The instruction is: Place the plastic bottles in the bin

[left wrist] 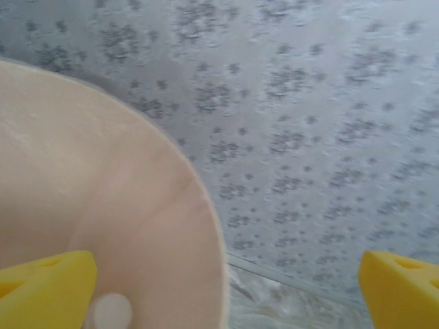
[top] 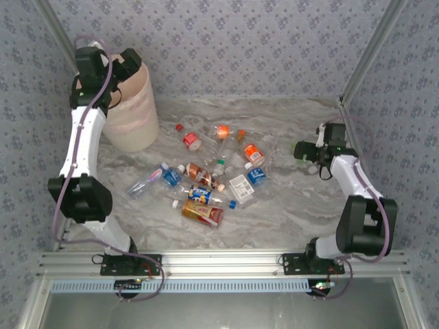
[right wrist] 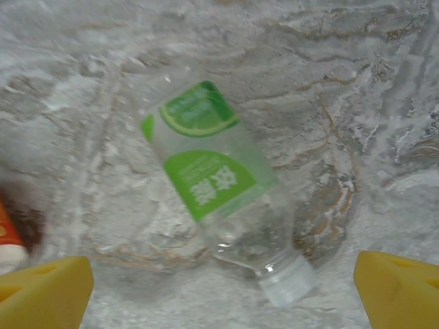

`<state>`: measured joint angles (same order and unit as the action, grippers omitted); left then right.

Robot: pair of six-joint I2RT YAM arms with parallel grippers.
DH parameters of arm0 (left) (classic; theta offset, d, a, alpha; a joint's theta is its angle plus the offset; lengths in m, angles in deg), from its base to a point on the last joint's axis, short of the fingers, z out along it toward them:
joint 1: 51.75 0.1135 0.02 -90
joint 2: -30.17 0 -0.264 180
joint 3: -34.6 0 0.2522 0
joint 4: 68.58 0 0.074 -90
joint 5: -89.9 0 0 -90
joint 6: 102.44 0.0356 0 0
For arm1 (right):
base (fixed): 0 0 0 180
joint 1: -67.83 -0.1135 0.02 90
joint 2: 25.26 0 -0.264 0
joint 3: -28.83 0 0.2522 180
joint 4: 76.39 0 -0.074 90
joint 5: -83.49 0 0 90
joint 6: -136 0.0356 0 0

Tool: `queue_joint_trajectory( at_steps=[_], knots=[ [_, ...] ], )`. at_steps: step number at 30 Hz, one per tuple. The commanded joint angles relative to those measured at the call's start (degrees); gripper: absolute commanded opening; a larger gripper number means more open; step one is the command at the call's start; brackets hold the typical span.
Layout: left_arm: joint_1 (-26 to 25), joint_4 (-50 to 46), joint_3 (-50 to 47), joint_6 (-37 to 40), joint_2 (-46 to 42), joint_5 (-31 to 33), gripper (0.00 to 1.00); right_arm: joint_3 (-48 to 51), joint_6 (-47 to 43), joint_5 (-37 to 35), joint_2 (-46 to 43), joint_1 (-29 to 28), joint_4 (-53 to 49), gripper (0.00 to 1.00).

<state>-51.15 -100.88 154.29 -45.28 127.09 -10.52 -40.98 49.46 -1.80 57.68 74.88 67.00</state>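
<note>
tall round pale pink-beige plastic bin [top: 134, 120] under a wide-open left claw [top: 125, 66]

the bin stands at the far left of the grey marbled tabletop [top: 295, 205]. in the left wrist view its smooth matte wall [left wrist: 103, 192] curves away below the camera. the left claw's blunt yellow wedge fingers [left wrist: 48, 288] sit far apart above the bin's mouth with nothing between them.

the small clear plastic bottles [top: 212, 178] lie on their sides in a loose scatter mid-table, well apart from the bin. their caps are red, orange, blue and white, and they point in mixed directions.

the right claw [top: 305, 151], jaws also spread and empty, hovers over a clear glossy bottle with a lime-green label [right wrist: 219, 185]. in the right wrist view its long axis runs diagonally, with the base at upper left and the white cap [right wrist: 288, 281] at lower right.
</note>
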Motion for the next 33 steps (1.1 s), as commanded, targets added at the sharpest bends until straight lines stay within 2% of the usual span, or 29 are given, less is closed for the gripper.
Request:
queue_joint_trajectory(
  at_steps=[1,7,12,17,19,26,29,33],
  knots=[
    [-2.48,4.71,-5.74,1.34,-5.57,-5.88,0.98,-3.34,-9.38,2.52,3.97,0.54,-7.9,1.0],
    [-6.17,15.96,-19.6,-0.25,-13.64,-16.6,0.98,-4.6,-15.72,4.61,9.09,1.07,-9.23,1.0],
    [-11.47,20.07,-28.07,3.35,-19.48,-19.19,0.98,-6.36,-18.1,0.35,13.25,1.17,-7.57,0.99],
    [-17.06,20.32,-33.8,7.05,-23.34,-15.68,0.98,-9.92,-20.92,-0.92,18.49,1.34,-7.38,0.98],
    [-18.12,20.45,-35.26,5.79,-23.8,-12.74,0.98,-11.72,-21.6,-0.97,20.93,1.4,-7.7,0.93],
    [-18.53,16.56,-34.95,3.74,-22.61,-7.7,0.98,-16.76,-23.67,-1.04,26.28,0.79,-7.67,0.81],
    [-18.75,17.3,-35.88,3.28,-22.47,-5.83,0.98,-16.93,-23.91,-2.16,26.58,0.07,-7.82,0.72],
    [-18.79,17.99,-36.73,4.46,-21.32,-6.32,0.98,-16.02,-23.26,-3.78,25.76,-0.72,-7.08,0.65]
  ],
)
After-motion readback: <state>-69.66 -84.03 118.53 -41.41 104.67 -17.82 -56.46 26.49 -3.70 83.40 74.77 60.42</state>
